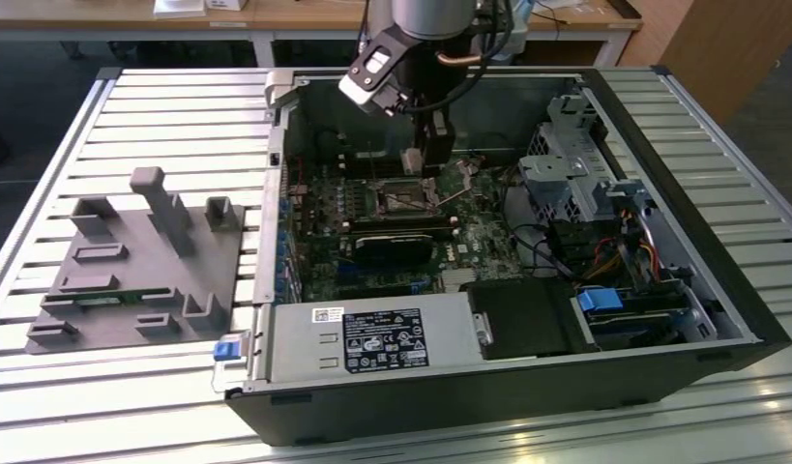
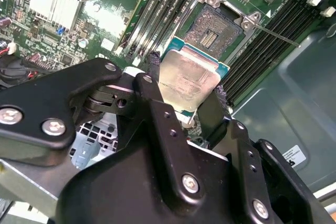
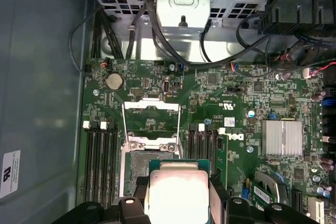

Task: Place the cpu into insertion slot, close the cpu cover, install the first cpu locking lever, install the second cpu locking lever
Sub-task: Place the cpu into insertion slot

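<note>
Gripper: matte black, built from flat linkage plates with rounded ends, one finish throughout. Silver round-head screws sit at the pivots, and rows of small holes run along the fingers. The pad edges look rough, black and knurled. In the exterior view the wrist segment above the gripper is a smooth grey cylinder, with black cables looping off beside it. A small camera block, white-silver housing with a dark face, is bracketed on just above the gripper body.
</note>
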`<action>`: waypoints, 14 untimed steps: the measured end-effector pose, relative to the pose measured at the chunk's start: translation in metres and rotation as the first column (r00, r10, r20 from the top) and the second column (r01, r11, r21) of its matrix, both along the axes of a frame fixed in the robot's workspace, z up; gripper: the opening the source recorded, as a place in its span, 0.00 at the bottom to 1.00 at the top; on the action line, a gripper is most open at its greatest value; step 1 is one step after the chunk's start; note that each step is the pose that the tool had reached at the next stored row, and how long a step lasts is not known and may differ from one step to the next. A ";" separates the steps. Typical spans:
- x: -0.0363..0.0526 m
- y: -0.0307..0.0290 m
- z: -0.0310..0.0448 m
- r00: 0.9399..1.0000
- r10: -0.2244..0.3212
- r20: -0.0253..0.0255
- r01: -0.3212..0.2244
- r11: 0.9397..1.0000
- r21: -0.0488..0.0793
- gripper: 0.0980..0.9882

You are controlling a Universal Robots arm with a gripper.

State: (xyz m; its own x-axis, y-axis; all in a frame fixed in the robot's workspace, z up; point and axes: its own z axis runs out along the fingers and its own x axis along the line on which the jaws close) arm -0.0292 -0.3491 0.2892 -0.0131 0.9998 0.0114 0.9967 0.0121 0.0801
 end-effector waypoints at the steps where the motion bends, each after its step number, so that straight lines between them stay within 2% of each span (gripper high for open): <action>1: 0.0000 0.0000 -0.0002 1.000 0.000 0.000 0.000 1.000 0.000 0.49; 14: 0.0000 0.0000 -0.0032 1.000 0.000 0.000 0.000 1.000 0.000 0.49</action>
